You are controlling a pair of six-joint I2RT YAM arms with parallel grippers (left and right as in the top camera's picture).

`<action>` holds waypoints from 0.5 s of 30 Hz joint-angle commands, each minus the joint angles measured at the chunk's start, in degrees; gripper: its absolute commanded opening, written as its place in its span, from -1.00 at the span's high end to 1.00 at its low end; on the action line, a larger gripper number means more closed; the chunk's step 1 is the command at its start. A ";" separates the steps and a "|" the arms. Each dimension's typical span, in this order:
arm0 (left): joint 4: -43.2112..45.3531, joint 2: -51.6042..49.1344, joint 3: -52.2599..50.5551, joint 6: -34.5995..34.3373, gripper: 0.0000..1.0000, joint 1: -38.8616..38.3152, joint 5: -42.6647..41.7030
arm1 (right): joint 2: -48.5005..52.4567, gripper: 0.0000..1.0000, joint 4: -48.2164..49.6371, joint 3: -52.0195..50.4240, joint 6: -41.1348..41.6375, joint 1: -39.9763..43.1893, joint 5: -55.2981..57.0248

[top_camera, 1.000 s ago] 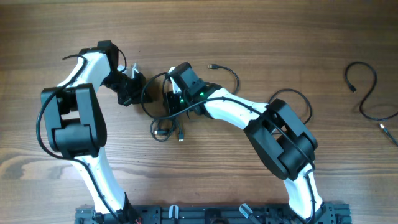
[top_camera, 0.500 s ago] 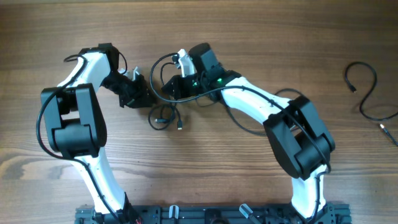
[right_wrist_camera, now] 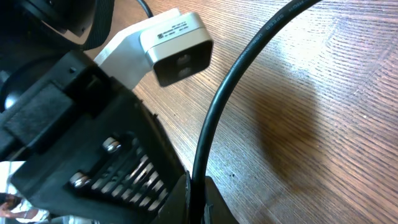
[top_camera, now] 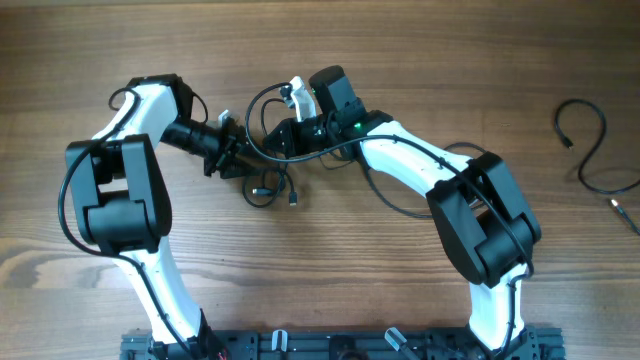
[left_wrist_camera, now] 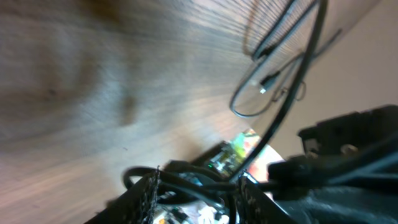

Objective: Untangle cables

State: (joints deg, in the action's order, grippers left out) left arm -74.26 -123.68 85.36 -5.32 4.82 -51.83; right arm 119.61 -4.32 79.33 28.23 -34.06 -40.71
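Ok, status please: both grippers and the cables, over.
Right gripper shut on one cable. Left gripper open, a cable crossing between its fingers. Tangle not undone; another cable apart, far right.

Thin black cables (top_camera: 262, 190) lie tangled centrally (one loop raised), another curled cable (top_camera: 603, 128) well apart, right.

brown wood-grain table (top_camera: 400, 60), overhead view. lying on it: a tangle of thin black cables (top_camera: 268, 192) with small plugs, left of centre; a separate thin black cable (top_camera: 603, 128) curled in a loose hook, well apart near the right edge.
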 commanded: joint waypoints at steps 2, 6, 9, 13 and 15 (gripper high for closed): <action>-1.70 -0.42 -0.07 -1.62 0.21 -0.20 -4.28 | -1.33 0.91 0.44 0.15 -1.20 0.07 -1.16; -3.41 -0.42 -0.07 -1.57 0.36 -0.20 -4.07 | -1.33 0.91 0.46 0.15 -1.18 0.07 -1.18; -3.58 -0.42 -0.07 -1.60 0.45 -0.20 -4.07 | -1.33 0.91 0.46 0.15 -1.18 0.07 -1.20; -3.37 -0.42 -0.07 -1.60 0.68 -0.20 -4.07 | -1.33 0.91 0.46 0.15 -1.18 0.07 -1.18; -3.34 -0.42 -0.07 -2.75 0.77 -0.20 -3.67 | -1.33 0.91 0.46 0.15 -1.05 0.07 -1.20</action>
State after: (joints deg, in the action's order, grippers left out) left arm -77.62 -123.68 85.36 -6.74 4.82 -54.63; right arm 119.61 -4.19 79.33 28.23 -34.06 -40.71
